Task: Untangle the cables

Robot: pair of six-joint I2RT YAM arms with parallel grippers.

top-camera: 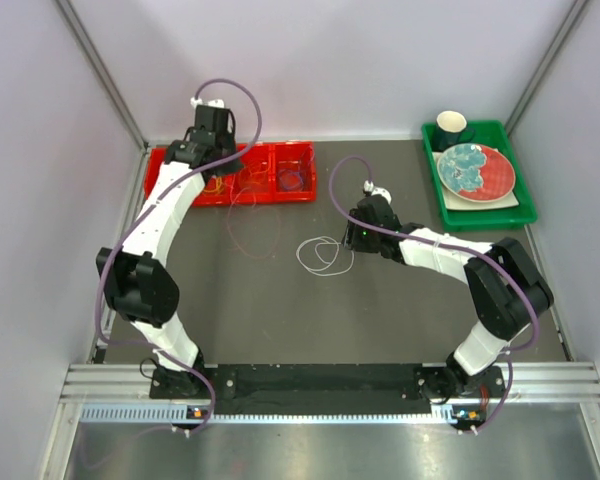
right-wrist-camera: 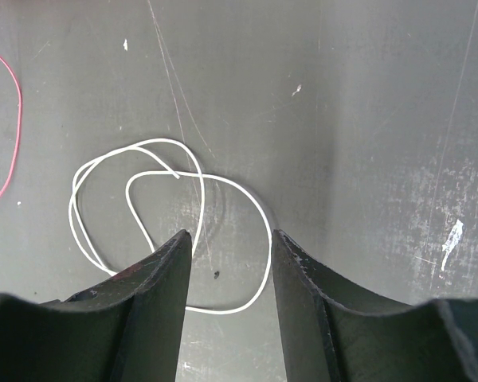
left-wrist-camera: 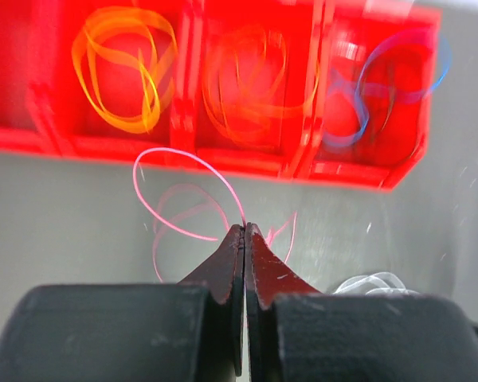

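Left fingers [left-wrist-camera: 223, 267] closed, pinching red cable [left-wrist-camera: 179, 150] at their tips, just beside red tray [left-wrist-camera: 143, 147], right fingers [right-wrist-camera: 163, 302] apart, hovering directly over white cable [right-wrist-camera: 155, 141] lying looped flat on grey bench [right-wrist-camera: 366, 119], red and white cables not touching

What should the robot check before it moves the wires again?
1. Left hand shut on the red cable: ok.
2. Red cable apart from the white cable: ok.
3. Right hand open over the white cable: ok.
4. White cable's own loops uncrossed: not ok.
5. Empty compartment in the red tray: cannot tell.
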